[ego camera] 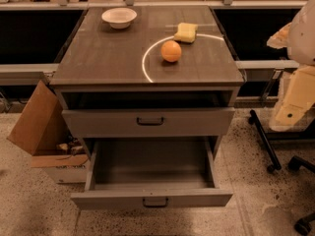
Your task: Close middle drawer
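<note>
The middle drawer (152, 199) is pulled far out of the grey cabinet toward me. Its flat grey front carries a small dark bar handle (155, 202), and its deep grey box (152, 163) is empty. Above it, the top drawer (147, 122) has a taller front and stands slightly out, with a dark gap under the countertop. The lowest drawer is hidden beneath the open one. My arm's cream-coloured end with the gripper (290, 113) hangs at the right edge, to the right of the cabinet above the countertop's height, and touches nothing.
On the cabinet top (98, 58) are a white bowl (119, 17), an orange (171, 51) and a yellow sponge (186, 32). An open cardboard box (42, 127) leans at the cabinet's left. Black chair legs with casters (275, 151) stand on the floor at right.
</note>
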Motion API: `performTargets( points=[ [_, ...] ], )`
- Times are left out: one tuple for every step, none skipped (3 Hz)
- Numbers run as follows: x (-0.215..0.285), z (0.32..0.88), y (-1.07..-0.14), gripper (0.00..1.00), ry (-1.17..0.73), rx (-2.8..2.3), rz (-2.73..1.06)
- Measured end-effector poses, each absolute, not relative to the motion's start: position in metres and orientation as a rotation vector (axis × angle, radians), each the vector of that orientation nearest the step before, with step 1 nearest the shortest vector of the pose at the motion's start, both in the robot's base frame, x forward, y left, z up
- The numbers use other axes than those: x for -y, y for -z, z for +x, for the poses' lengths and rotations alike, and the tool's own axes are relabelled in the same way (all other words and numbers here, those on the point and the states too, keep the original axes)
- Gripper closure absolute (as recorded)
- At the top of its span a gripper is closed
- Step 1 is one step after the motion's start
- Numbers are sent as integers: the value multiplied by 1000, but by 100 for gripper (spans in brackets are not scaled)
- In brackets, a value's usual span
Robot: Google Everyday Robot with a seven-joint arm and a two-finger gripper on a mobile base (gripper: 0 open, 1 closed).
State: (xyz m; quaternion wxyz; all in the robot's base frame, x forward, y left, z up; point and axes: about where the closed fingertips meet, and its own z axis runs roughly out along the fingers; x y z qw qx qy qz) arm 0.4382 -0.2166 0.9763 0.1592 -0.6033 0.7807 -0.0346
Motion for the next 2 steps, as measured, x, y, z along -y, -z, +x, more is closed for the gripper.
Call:
performTargets(
  points=[
    [217, 438, -976, 0, 99, -2231, -1724],
    [193, 422, -943, 0, -106, -2228, -1720]
  ],
)
